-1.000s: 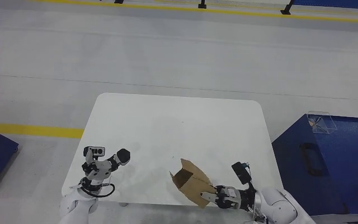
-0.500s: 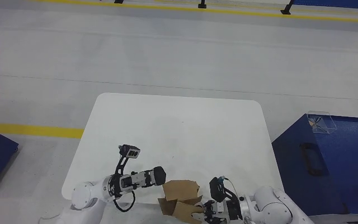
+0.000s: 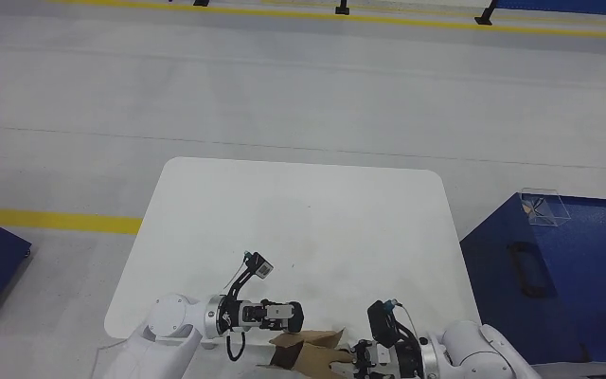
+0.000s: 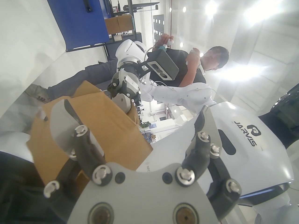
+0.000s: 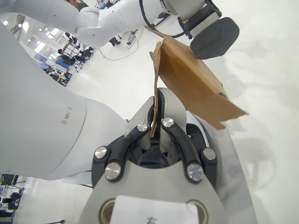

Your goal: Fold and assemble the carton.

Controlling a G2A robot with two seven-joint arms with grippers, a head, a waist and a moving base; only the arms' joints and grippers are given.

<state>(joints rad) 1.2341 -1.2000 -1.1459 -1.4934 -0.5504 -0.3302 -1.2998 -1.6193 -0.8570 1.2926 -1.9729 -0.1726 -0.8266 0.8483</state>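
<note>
At near table (image 3: 303, 218) edge, carton (image 3: 309, 349) between left hand (image 3: 290, 316) and right hand (image 3: 347, 358).

High top view over table (image 3: 303, 218); both close wrist views on shared carton (image 4: 109, 122)

Both arms are drawn in low and close, forearms turned inward so the grippers face each other. The left arm (image 3: 189, 317) lies crosswise. Its left gripper (image 3: 287, 315) is spread wide, with one finger (image 4: 61, 117) close by the carton (image 4: 100, 127). The right arm (image 3: 459, 346) ends in the right gripper (image 5: 156, 104), pinched tight on a carton flap.
</note>
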